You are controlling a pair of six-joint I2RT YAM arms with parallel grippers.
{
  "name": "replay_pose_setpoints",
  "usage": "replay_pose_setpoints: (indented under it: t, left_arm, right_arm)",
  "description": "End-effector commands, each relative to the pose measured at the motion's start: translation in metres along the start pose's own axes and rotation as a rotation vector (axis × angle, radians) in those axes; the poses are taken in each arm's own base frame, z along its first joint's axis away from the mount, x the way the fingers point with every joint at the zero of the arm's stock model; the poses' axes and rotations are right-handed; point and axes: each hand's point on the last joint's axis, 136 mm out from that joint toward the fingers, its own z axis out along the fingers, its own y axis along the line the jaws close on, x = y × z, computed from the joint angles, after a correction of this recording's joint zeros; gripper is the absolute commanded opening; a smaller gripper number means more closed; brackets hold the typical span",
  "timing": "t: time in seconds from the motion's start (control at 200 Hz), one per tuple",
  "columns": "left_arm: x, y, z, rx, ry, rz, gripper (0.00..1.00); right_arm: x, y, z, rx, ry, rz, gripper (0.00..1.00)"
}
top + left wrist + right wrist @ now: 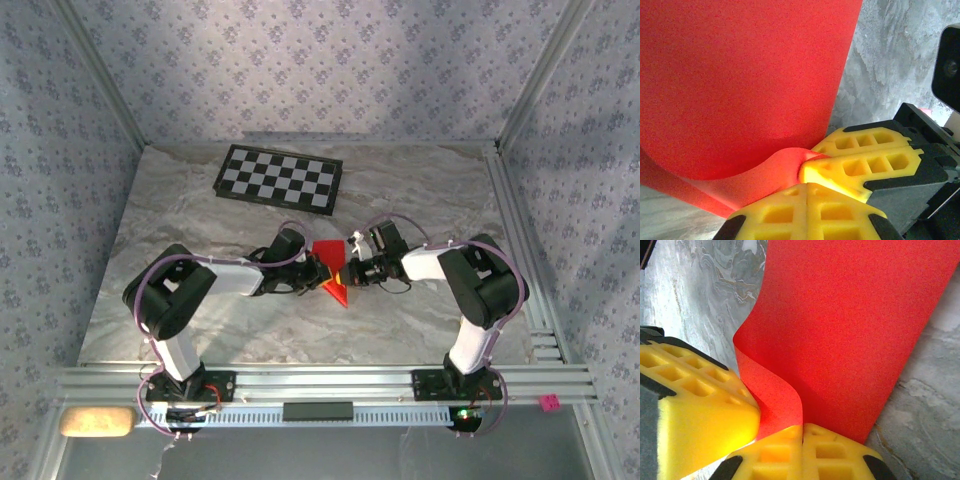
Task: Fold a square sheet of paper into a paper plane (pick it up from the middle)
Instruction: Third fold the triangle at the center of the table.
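Left gripper [806, 186], right gripper [802, 427] — closed, tip-to-tip

One square sheet of paper [335, 285], one checkerboard [280, 178], two pincers — left pincer [312, 276], right pincer [351, 272].

From here I get a bright, evenly lit top view with only soft shadows on the desk [420, 190], but both wrist views are grainy, with the red paper [740, 75] oversaturated and the close yellow fingers [700, 415] blurred and glary.

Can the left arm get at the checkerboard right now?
Probably not without letting go: the left gripper is shut on the red paper, which the right gripper also pinches. The checkerboard lies unobstructed beyond.
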Motion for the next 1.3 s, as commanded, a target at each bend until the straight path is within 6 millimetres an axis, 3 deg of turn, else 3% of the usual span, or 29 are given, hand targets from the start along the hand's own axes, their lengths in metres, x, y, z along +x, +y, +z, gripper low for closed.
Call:
replay_pose_setpoints:
  t: [0.0, 0.675, 1.034, 1.294]
  left_arm:
    - [0.0, 0.005, 0.003, -0.008, -0.002, 0.006, 0.05]
    - [0.0, 0.028, 0.012, -0.084, 0.0, 0.018, 0.06]
    - [0.003, 0.039, 0.012, -0.119, 0.007, 0.018, 0.05]
    - [0.002, 0.039, 0.013, -0.12, 0.004, 0.019, 0.05]
  right_arm:
    - [0.018, -0.02, 0.003, 0.07, 0.036, 0.052, 0.0]
    - [0.016, -0.014, 0.001, 0.045, 0.028, 0.049, 0.01]
    - [0.0, 0.007, -0.019, 0.025, -0.019, 0.029, 0.25]
    - [-0.003, 0.009, -0.046, 0.105, -0.087, 0.041, 0.31]
